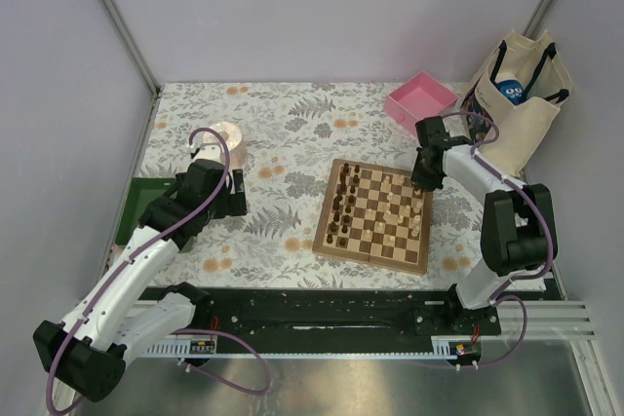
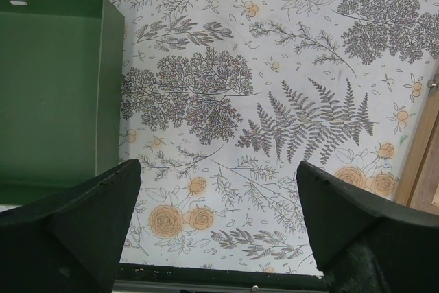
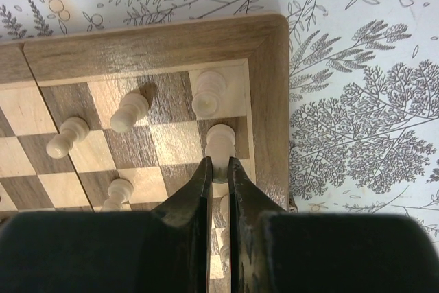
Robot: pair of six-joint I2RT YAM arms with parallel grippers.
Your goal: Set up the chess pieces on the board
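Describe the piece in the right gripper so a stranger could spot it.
Find the chessboard, then its corner nearest the pink tray. Beside the corner piece, on the next edge square, stands a pale chess piece. It alone is pinched by the right gripper.

The top of a pale tan wooden chess piece (image 3: 219, 138) is hidden between the black fingers of the right gripper (image 3: 219, 169) pinched around it, and that wrist view cuts the square chequered wooden board (image 3: 151, 46) off at its left and bottom edges. From above, the dark brown and pale tan chessmen (image 1: 338, 204) are too small to tell by kind, and the white left arm (image 1: 146, 260) covers part of the flat green tray (image 1: 127, 216).
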